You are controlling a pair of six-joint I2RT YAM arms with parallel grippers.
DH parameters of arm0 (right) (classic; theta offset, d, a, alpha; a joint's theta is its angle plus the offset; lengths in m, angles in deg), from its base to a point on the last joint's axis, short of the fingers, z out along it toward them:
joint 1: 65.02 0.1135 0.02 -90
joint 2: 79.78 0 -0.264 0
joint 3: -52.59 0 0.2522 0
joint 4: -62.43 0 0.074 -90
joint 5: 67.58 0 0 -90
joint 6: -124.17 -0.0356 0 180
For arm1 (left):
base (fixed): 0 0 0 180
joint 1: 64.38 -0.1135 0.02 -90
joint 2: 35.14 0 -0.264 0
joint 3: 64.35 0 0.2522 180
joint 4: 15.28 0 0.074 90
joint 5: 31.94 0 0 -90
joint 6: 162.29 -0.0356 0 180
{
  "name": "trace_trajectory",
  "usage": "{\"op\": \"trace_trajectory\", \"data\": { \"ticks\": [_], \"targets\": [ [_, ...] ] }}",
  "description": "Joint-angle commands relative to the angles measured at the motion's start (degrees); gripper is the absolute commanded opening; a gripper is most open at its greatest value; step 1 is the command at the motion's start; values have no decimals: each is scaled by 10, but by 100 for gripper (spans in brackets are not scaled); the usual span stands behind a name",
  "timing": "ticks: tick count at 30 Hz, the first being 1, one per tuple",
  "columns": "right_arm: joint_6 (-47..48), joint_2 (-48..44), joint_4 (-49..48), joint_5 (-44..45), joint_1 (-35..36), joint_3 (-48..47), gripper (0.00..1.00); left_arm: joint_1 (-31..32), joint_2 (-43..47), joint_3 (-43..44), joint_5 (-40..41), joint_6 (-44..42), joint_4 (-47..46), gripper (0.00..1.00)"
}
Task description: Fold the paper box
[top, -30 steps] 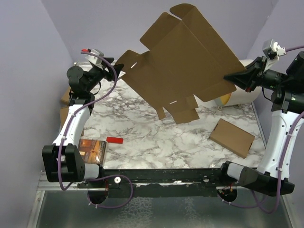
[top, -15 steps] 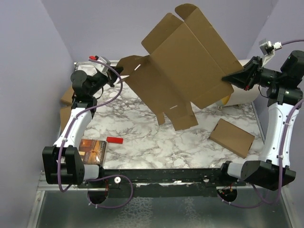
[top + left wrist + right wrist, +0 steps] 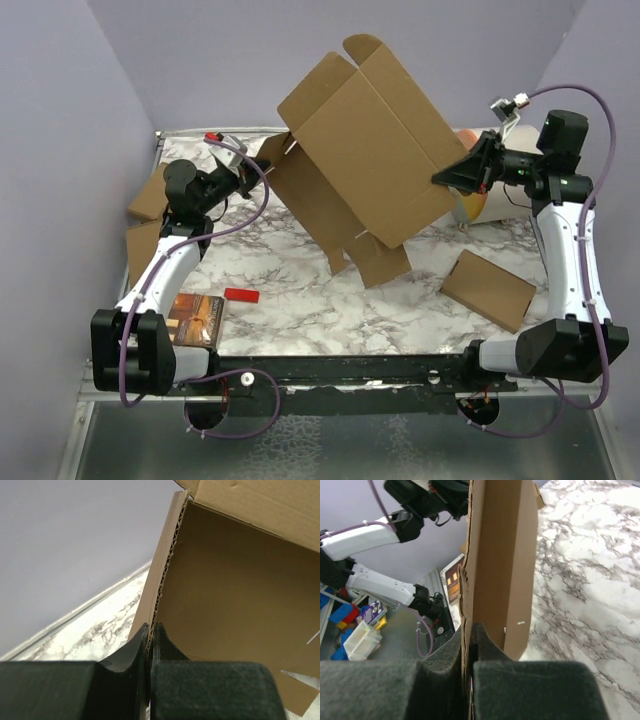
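Cardboard is pinched in both tools: the left gripper (image 3: 260, 172) has its jaws pressed together on a side-flap edge of the paper box (image 3: 360, 150). The right gripper (image 3: 442, 178) is nipped on the opposite edge, so the box hangs raised and tilted at upper centre of the top view, over the marble table (image 3: 300, 285). I judge folding partly done, with side panels bent up into a box-like shape, so my next move calls for lowering it and creasing a side flap upright; I see no print on the box, and the dark cover (image 3: 195, 315) at lower left is too small to read.
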Motion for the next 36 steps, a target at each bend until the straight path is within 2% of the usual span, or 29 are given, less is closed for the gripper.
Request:
{"op": "trace_trajectory", "data": {
  "ticks": [1, 5, 11, 17, 19, 22, 29, 33, 36],
  "targets": [
    [50, 13, 39, 96, 21, 26, 1, 14, 32, -12, -14, 8, -21, 0],
    [78, 26, 53, 107, 21, 19, 1, 15, 35, -20, -13, 9, -14, 0],
    [153, 33, 117, 136, 21, -74, 1, 14, 44, -15, -14, 7, 50, 0],
    [223, 61, 186, 175, 20, -175, 1, 15, 66, 4, -31, 68, 144, 0],
    [241, 73, 204, 173, 21, -208, 1, 16, 83, -6, -33, 101, 150, 0],
    [264, 90, 217, 153, 21, -240, 1, 39, 120, -63, -20, 139, 97, 0],
    [295, 126, 219, 111, 37, -267, 1, 141, 137, -198, 104, 143, -64, 0],
    [334, 133, 253, 104, 47, -269, 1, 160, 126, -248, 145, 148, -131, 0],
    [374, 127, 293, 103, 47, -262, 1, 161, 136, -276, 164, 138, -139, 0]
  ]
}}
